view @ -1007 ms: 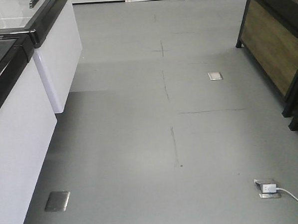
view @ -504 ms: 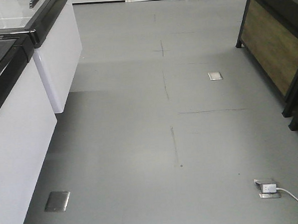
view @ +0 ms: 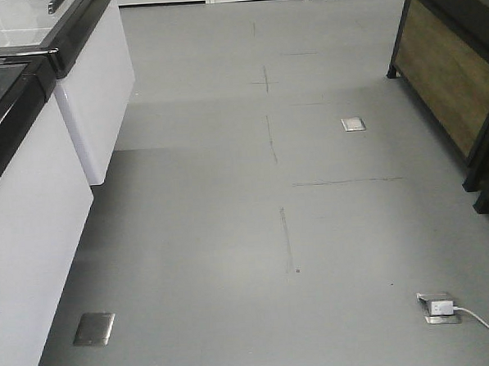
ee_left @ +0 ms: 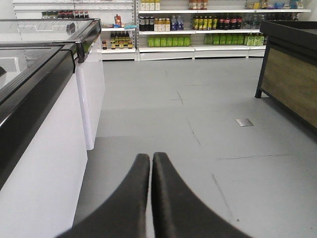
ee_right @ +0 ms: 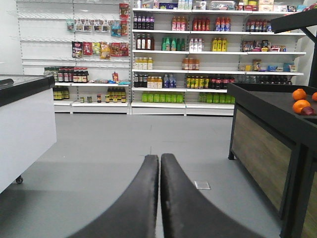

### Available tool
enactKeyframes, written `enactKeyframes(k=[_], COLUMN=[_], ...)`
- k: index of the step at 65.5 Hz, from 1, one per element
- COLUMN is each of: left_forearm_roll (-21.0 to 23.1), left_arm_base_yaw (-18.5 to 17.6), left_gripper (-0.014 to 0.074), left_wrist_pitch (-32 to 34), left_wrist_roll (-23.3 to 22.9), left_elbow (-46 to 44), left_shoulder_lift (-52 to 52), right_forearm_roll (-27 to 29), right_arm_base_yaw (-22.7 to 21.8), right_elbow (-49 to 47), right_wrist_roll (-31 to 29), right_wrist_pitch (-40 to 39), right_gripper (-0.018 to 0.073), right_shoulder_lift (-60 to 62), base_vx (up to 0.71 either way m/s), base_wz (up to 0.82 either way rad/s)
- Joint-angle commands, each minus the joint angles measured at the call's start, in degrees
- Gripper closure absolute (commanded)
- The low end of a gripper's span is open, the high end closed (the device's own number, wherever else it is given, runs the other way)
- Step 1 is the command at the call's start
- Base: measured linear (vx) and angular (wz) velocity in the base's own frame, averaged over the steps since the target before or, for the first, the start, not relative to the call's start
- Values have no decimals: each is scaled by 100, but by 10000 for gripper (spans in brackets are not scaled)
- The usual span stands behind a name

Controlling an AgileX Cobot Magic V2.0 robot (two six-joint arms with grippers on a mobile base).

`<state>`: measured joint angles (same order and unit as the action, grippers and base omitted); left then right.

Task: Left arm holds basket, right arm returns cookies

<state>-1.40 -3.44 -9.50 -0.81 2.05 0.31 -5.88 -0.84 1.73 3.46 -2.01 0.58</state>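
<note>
**Desk:** Which step are you on?

**Me:** The very start, I judge. Neither the basket nor the cookies show in any of my views, so I can't say where they are. My left pincer [ee_left: 151,158] is closed on nothing, its smooth, black, curved fingers pressed together. My right pincer [ee_right: 159,157] is the same, closed and empty.

**Desk:** What's around you?

**Me:** There's a matte grey floor [view: 231,233] with thin seams and a metal socket plate [view: 353,124]. On my left are glossy white freezers [ee_left: 74,114] with black rims and glass lids. Ahead are white wire shelves [ee_right: 173,82] of bottles. On my right, oranges [ee_right: 299,101] sit at the edge of a dark surface [ee_right: 267,106] with a wood-panelled side.

**Desk:** Next move?

**Me:** I need to find the basket, open my left pincer and close it round a hoop handle. The cookie carton is rigid card, so I'd expect a flat, square grip to suit it.
</note>
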Motion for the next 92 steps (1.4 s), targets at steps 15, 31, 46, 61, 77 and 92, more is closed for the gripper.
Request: enactKeyframes(k=[15,31,46,61,77,92], left_forearm_roll=[29,140,90,-614,-619,-646], left_arm_base_yaw=[-16,-16,-16,-16,-16,-16], left_gripper=[602,602,602,602,602,602], left_wrist_pitch=[661,647,124,-1195,-1182,-1141], left_wrist_roll=[1,-341,-440,-440,-448,-442], left_elbow=[-210,-415,-1671,-3018,-3226,-3226], left_shoulder_lift=[100,106,640,1948,2627,2648], right_forearm_roll=[-30,-30,-30,-30,-30,-30], right_arm_base_yaw=[-30,-30,-30,-30,-30,-30], right_elbow=[-3,-3,-3,-3,-3,-3], right_wrist_roll=[-25,-25,-25,-25,-25,-25], right_wrist_pitch=[-425,-425,-425,-425,-425,-425], right_gripper=[563,563,563,563,563,563], right_shoulder_lift=[64,64,64,64,64,64], base_vx=[0,0,0,0,0,0], base_wz=[0,0,0,0,0,0])
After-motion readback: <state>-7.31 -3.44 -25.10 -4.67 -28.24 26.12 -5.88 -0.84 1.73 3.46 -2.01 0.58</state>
